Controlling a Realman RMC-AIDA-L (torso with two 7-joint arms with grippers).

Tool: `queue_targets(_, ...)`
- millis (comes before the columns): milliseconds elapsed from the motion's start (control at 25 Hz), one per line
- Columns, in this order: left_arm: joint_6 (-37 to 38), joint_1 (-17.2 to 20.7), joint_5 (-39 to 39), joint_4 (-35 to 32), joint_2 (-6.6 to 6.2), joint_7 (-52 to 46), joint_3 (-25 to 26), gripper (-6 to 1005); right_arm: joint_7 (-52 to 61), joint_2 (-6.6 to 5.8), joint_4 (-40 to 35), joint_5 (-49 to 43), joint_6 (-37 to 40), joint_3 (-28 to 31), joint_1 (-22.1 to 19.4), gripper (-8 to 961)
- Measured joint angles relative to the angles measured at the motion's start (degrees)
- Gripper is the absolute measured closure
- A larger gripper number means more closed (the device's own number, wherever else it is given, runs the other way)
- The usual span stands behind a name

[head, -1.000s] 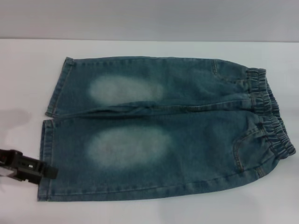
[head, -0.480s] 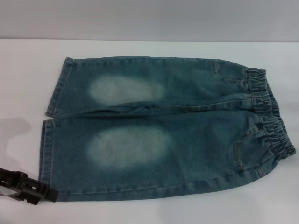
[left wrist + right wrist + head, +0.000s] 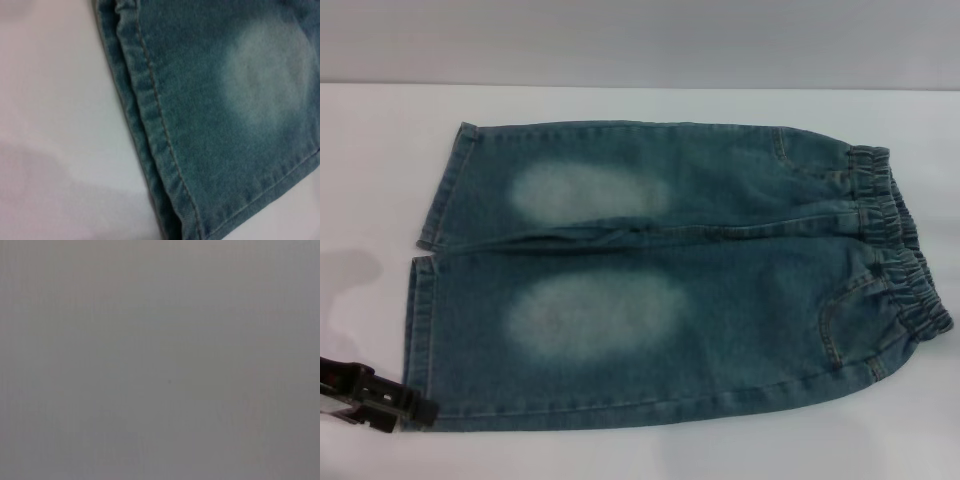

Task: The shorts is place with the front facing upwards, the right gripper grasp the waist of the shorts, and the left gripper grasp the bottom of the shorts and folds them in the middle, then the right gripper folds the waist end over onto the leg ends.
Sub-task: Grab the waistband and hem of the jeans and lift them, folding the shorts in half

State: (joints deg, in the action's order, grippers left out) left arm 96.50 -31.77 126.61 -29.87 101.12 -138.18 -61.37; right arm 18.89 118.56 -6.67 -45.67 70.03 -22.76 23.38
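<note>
The shorts (image 3: 720, 300) lie flat, front up, on the white table (image 3: 370, 180). The waist (image 3: 900, 250) is at the right. The bottom of the shorts points left, as two stitched hems, one far (image 3: 442, 190) and one near (image 3: 418, 330). My left gripper (image 3: 420, 408) is low at the near-left corner of the near leg, right beside the hem. In the left wrist view that hem (image 3: 150, 125) runs close below the camera, with a pale faded patch (image 3: 270, 75) beside it. The right gripper is out of view, and the right wrist view shows only plain grey.
Bare white table lies to the left of the hems (image 3: 365, 300) and along the near edge (image 3: 650, 455). A grey wall (image 3: 640, 40) rises behind the table's far edge.
My left gripper has moved toward the table's near edge, from the middle of the near leg's hem down to its near corner. The shorts have not moved.
</note>
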Motion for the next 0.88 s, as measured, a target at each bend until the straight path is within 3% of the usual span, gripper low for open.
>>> queue_targets(880,-0.7,-0.4,0.1,0.1,0.37,0.3,-0.3,155,0.0,0.00,0.0,-0.2,0.2,-0.2,0.0,352)
